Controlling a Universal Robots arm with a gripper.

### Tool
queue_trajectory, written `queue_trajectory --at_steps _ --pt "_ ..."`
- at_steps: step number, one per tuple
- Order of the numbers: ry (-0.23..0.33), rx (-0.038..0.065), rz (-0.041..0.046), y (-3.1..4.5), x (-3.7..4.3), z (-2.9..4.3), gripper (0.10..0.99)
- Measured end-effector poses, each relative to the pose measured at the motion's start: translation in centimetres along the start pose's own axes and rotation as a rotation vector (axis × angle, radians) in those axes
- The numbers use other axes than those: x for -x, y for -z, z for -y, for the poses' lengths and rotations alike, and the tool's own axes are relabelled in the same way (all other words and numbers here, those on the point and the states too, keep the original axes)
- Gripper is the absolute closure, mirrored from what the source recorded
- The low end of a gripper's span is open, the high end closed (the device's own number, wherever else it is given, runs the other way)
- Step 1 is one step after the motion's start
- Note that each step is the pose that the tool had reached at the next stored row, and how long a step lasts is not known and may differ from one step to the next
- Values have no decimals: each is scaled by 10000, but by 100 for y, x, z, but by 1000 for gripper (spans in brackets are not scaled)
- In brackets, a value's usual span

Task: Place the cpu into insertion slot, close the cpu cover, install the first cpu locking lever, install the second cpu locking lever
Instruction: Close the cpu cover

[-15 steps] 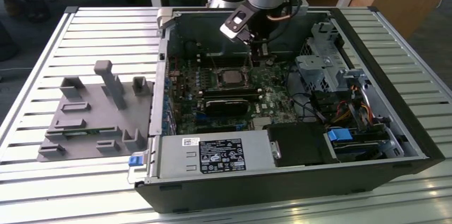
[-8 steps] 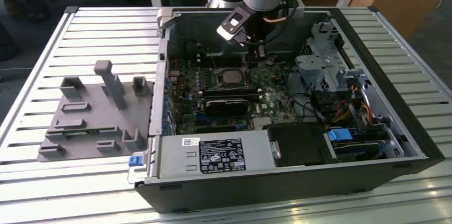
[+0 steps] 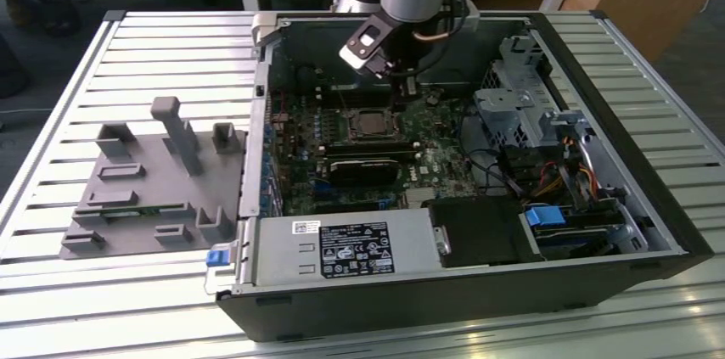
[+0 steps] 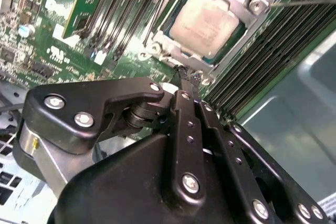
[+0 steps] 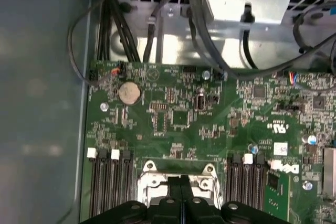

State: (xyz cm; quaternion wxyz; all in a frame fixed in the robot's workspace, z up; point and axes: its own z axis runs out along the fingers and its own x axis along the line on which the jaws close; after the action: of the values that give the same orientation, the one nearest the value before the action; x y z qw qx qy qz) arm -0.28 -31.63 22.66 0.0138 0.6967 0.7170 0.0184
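Note:
The cpu (image 4: 207,22) lies pale and silvery-tan in the insertion slot (image 3: 368,126) on the green motherboard. The cpu cover (image 4: 252,19), a silvery frame, lies flat around it with the chip showing through its window. A thin metal lever rod (image 4: 304,1) runs off from the cover's corner. My gripper (image 4: 186,74) is shut with its black fingers pressed together, and its tips are just off the socket's edge. In the exterior view the gripper (image 3: 406,92) hangs above the board beside the socket, toward the case's far wall. In the first wrist view the fingers (image 5: 173,198) hide part of the cover (image 5: 152,179).
Black memory slots (image 4: 273,56) flank the socket on both sides. A black-labelled power supply box (image 3: 340,249) sits at the case front, and a drive cage (image 3: 521,113) with cables on the exterior view's right. A grey fixture plate (image 3: 148,181) lies on the slatted table at the left.

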Motion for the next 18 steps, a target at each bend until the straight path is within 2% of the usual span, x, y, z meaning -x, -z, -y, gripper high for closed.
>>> queue_trajectory --at_steps 5,18 --pt "0 -1 1 -17 -3 100 976" --pt "0 0 0 -14 -15 241 976"
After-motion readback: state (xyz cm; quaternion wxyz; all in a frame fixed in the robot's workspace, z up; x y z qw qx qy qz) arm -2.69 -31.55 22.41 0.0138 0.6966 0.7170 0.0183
